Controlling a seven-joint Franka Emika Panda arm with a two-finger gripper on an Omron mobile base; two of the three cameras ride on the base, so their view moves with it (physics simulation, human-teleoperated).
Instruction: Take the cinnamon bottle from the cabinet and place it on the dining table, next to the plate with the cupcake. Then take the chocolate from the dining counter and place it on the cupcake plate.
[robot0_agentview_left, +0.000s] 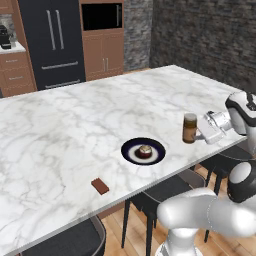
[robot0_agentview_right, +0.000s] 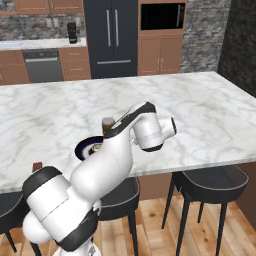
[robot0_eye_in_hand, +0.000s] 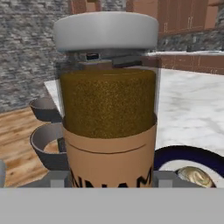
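The cinnamon bottle (robot0_agentview_left: 189, 128) is seen held upright above the bench (robot0_agentview_left: 75, 130), its long axis vertical, pale cap up. The hand (robot0_agentview_left: 201, 134) is closed about the bottle's lower body from the bench's near-right edge, its jaws at the label band; the bottle is taken to be gripped, not yet released.

The plate (robot0_agentview_left: 143, 151) lies just to the left of the bottle, apart from it, with the cupcake (robot0_agentview_left: 145, 151) at its centre. The placing beside the plate is judged nearly done: only a move nearer the plate, a lowering to the bench, a letting-go and a straight draw-back away from the bottle is called for, with care that the bottle is not tipped.

The chocolate (robot0_agentview_left: 100, 186) lies farther left near the bench's front edge, well apart from the plate and on the side of it away from the hand; a reach across past the plate would be needed for it.

In the hand view the bottle (robot0_eye_in_hand: 107, 109) is shown close, brown powder through its clear wall, with the plate's rim (robot0_eye_in_hand: 175, 153) at lower right. In the right base view the bottle (robot0_agentview_right: 107, 125) is largely hidden behind the arm, and the plate (robot0_agentview_right: 85, 148) partly so.
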